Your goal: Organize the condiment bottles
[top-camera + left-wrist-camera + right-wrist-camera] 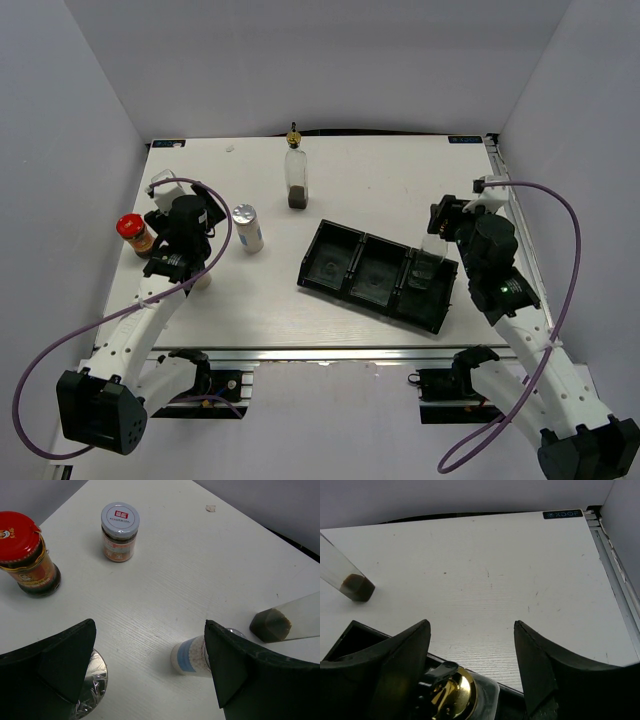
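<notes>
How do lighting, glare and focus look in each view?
Top view: soft, even light, hardly any shadow around the tray. Left wrist: table grain sharp, glare on the silver cap. Right wrist: gold pourer glints; right end effector near-black, little detail.

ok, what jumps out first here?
The black tray sits right of centre, a gold-topped glass bottle standing in its right-end compartment under the open right gripper. A second tall bottle stands alone near the far edge; the red-capped jar stands by the left edge.
</notes>
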Motion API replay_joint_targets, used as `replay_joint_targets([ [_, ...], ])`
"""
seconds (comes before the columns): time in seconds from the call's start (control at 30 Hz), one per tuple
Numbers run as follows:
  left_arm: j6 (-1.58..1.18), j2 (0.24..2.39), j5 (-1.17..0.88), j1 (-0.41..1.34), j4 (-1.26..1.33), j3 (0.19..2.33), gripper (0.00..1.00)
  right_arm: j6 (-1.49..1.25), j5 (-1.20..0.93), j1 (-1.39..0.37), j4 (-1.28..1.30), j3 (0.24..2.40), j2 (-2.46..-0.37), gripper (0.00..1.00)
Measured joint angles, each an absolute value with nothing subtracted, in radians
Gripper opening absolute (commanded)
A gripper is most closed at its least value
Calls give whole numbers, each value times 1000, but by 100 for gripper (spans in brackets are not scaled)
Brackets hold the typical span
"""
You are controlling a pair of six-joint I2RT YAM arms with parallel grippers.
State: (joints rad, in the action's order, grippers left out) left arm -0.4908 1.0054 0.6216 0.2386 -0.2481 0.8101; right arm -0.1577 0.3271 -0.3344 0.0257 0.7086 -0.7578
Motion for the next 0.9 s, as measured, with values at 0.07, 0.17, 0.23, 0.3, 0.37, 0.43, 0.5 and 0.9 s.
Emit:
replay_joint_targets([
  [0.07, -491, 1005, 622, 239, -248, 810, 98, -151, 304, -334, 46, 724, -758, 78],
  [0.17, -492, 1005, 621, 239, -249, 810, 98, -141, 247, -334, 94, 795, -772, 90],
  [0.23, -492, 1006, 621, 239, -249, 810, 98, -125, 199, -334, 126, 872, -791, 89],
  [0.3, -493, 1006, 621, 239, -249, 810, 98, -116, 146, -334, 138, 949, -815, 89],
  [0.37, -494, 1006, 622, 239, -253, 810, 98, -101, 86, -334, 158, 1035, -845, 89],
  [0.43, -494, 1006, 622, 239, -257, 810, 98, -88, 28, -335, 182, 1122, -884, 90],
  [0.5, -494, 1006, 622, 239, -257, 810, 98, -69, -21, -345, 200, 1216, -940, 89],
  [0.9, -494, 1006, 621, 239, -258, 810, 98, 42, -63, -616, 208, 1609, -1549, 89],
])
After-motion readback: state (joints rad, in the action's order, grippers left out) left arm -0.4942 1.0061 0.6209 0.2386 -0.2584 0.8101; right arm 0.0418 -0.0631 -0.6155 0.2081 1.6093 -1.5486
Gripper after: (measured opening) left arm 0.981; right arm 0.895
